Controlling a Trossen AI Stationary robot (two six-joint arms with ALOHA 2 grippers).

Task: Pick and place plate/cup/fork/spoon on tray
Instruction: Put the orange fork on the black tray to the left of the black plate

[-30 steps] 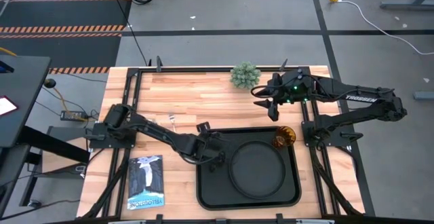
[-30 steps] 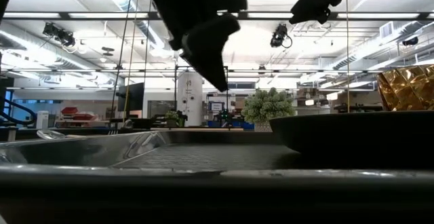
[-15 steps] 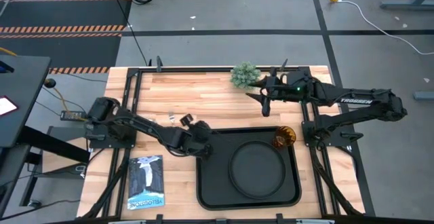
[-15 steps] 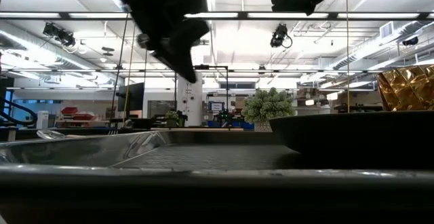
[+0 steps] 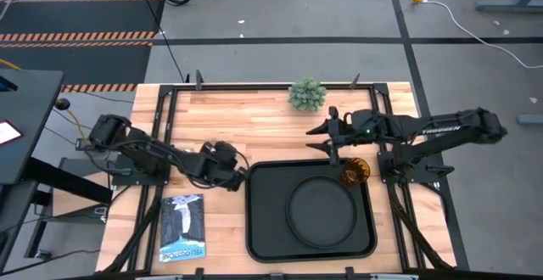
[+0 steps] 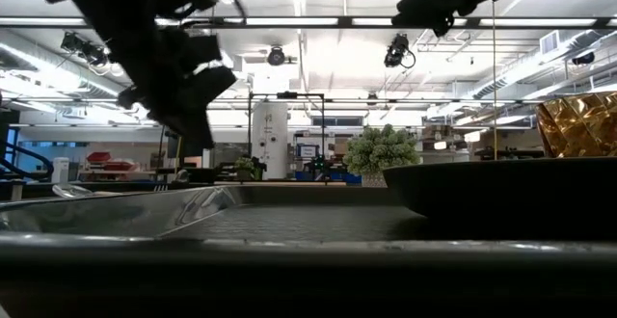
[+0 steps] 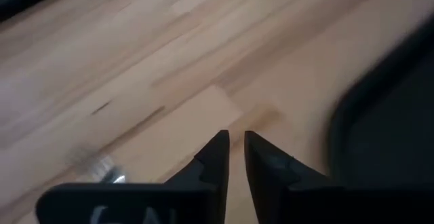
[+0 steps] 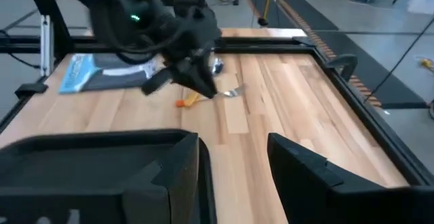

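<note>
The black tray [image 5: 263, 229] lies at the table's near middle, and the round black plate [image 5: 321, 210] rests flat in it. The amber cup [image 5: 355, 171] stands on the tray's far right corner. My left gripper [image 5: 239, 176] is shut and empty, just left of the tray's far left corner, low over the wood [image 7: 235, 141]. An orange-handled utensil [image 8: 191, 100] lies on the wood beside it; I cannot tell whether it is the fork or the spoon. My right gripper [image 5: 319, 139] is open and empty, in the air beyond the tray's far edge.
A small green potted plant [image 5: 306, 94] stands at the table's far edge. A blue booklet [image 5: 182, 226] lies at the near left. Black frame rails [image 5: 165, 110] run along the table's sides. Bare wood lies between the plant and the tray.
My left gripper has drawn back from over the tray's left part toward the table's left edge and has come lower over the wood. My right gripper has turned and shifted a little toward the tray's far edge.
</note>
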